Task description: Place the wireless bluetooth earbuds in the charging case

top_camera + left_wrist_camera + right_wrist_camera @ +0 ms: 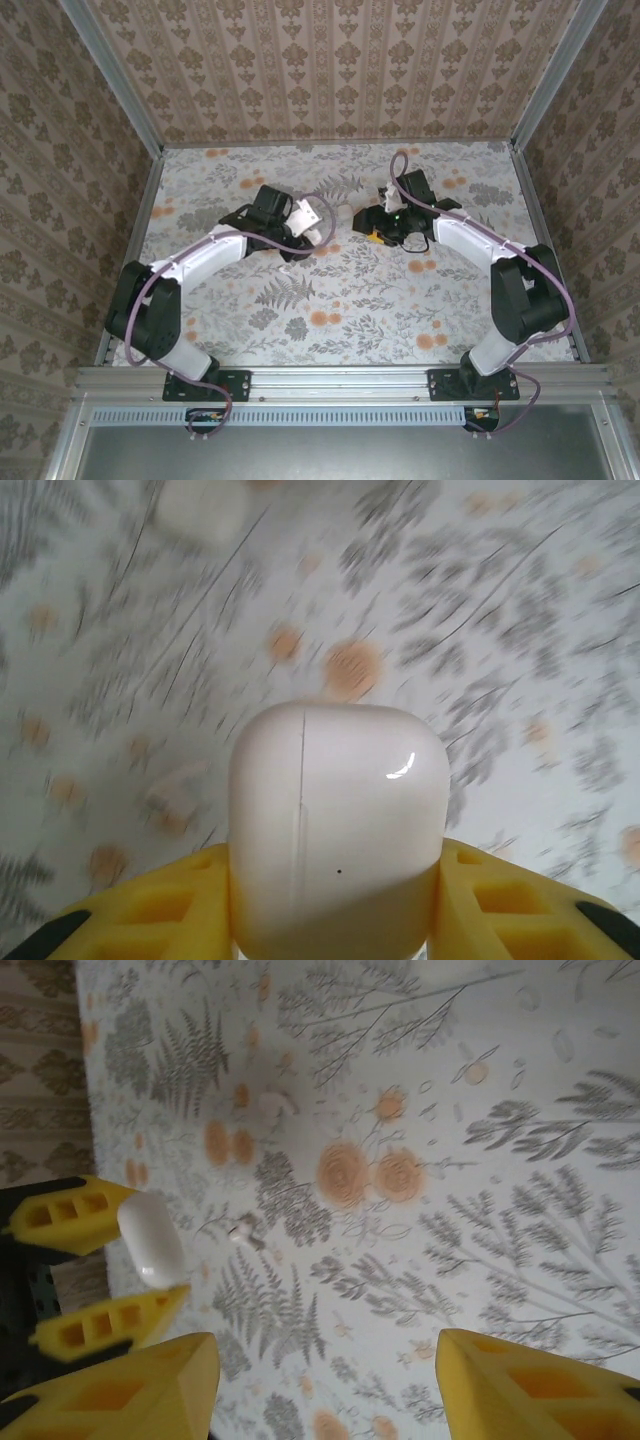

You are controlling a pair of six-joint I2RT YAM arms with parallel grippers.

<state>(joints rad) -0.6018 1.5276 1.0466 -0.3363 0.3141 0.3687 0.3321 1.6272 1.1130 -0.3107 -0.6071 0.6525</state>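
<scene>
White glossy charging case is clamped between the yellow fingers of the left gripper. It is a little left of centre over the far half of the table and seems lifted clear of the surface. The lid seam shows as a thin line down the shell with no gap, so the lid looks shut and the inside is hidden.

Right gripper: jaws spread wide with nothing between them, and the flowered table shows through the gap. In the top view it hangs just right of centre, facing the left gripper, near it but apart.

Earbud: one tiny pale bit lies loose on the table near the held case, not touching it. A second pale bit lies farther along the table. It is too soft to say for sure that it is the other earbud. A blurred white lump sits at the top of the left wrist view; what it is cannot be told.

Progress, as a judgement: early.
- Done: the case is secured in one gripper.
- No earbud is seen in either gripper.
- Left to do: open the lid, then pick up each earbud, most likely with the free right gripper.
- Then: seat each one in its well.
</scene>
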